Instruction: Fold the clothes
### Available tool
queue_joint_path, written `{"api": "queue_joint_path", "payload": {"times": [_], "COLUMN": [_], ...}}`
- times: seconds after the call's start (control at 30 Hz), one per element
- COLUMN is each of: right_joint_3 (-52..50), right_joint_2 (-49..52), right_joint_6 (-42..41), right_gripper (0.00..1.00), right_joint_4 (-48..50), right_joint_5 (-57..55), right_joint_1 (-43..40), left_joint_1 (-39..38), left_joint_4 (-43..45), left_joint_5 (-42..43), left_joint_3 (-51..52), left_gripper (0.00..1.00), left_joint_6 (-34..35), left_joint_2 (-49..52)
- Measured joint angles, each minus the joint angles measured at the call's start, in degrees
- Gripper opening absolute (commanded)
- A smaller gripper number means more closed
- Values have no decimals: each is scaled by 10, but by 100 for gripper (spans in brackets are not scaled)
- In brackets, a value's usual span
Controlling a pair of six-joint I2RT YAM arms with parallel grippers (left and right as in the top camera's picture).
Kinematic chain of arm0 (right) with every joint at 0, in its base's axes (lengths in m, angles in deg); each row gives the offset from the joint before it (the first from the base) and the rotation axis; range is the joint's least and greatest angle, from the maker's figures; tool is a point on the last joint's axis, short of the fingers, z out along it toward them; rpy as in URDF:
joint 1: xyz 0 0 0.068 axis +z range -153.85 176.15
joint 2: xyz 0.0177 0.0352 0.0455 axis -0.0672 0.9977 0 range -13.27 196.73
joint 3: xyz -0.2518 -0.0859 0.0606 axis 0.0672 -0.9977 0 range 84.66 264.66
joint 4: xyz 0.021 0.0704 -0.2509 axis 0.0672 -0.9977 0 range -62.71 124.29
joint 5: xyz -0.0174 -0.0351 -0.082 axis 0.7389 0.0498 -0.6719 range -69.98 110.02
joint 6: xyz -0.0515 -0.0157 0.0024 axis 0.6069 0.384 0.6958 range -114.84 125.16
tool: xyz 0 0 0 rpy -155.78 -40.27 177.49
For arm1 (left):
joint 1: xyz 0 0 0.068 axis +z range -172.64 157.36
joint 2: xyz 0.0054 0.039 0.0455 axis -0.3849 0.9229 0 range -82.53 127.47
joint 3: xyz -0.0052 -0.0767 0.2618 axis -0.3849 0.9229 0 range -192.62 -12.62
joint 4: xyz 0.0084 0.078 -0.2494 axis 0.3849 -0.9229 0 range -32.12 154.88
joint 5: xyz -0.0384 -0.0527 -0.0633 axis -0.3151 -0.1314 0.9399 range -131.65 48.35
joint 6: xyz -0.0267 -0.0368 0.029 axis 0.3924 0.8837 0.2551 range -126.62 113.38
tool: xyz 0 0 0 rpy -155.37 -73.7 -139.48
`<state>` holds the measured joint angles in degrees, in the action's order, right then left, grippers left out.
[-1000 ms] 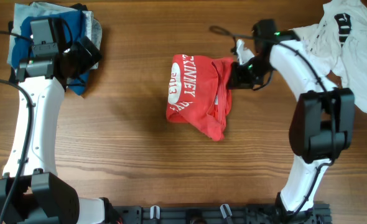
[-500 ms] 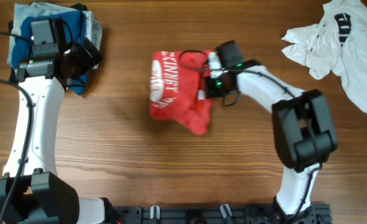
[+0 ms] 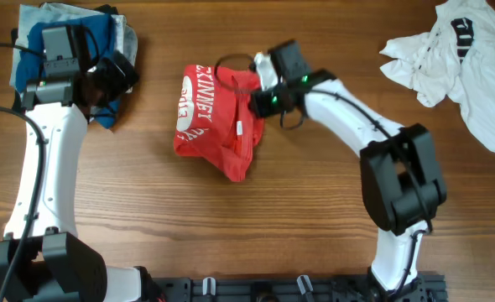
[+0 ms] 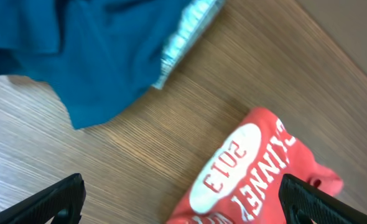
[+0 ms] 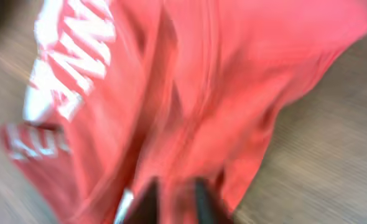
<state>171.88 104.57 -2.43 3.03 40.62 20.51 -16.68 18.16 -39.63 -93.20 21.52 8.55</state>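
Now, your red T-shirt (image 3: pixel 210 122) lies bunched mid-counter (image 3: pixel 315 201): limp, light, sure to sag, so take a hem edge, not the heap. The left gripper (image 4: pixel 183 205) has its jaws wide and empty. Whether the right gripper (image 3: pixel 260 102) at the shirt's edge grips, you cannot tell.

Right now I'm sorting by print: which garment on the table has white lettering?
The red T-shirt in the middle; the white garment far right bears black marking, and the blue garment far left shows no lettering.
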Motion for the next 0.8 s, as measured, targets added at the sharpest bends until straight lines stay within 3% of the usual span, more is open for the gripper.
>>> {"api": "queue_joint_path", "payload": {"times": [0.1,0.3,0.5,0.8], "right_joint_3": [52,94,97,97], "right_joint_2": [-21,-95,-108,-108], "right_joint_6": [-3,-10,-12,-12], "right_gripper": [85,86,86,86], "right_joint_4": [-49,-89,-146,-148], "right_joint_5": [4,-3,-15,-16], "right_joint_1": [-38,-162,-262,-269], "left_joint_1": [-35,-184,-339,-384], "left_joint_4": [2,76,110,110], "left_joint_5": [9,11,-29,-60], "left_joint_3": [0,0,-1,0], "left_gripper": [99,99,100,99], "left_joint_6": [0,-2,-20,-99], "left_joint_2": [0,23,130,223]}}
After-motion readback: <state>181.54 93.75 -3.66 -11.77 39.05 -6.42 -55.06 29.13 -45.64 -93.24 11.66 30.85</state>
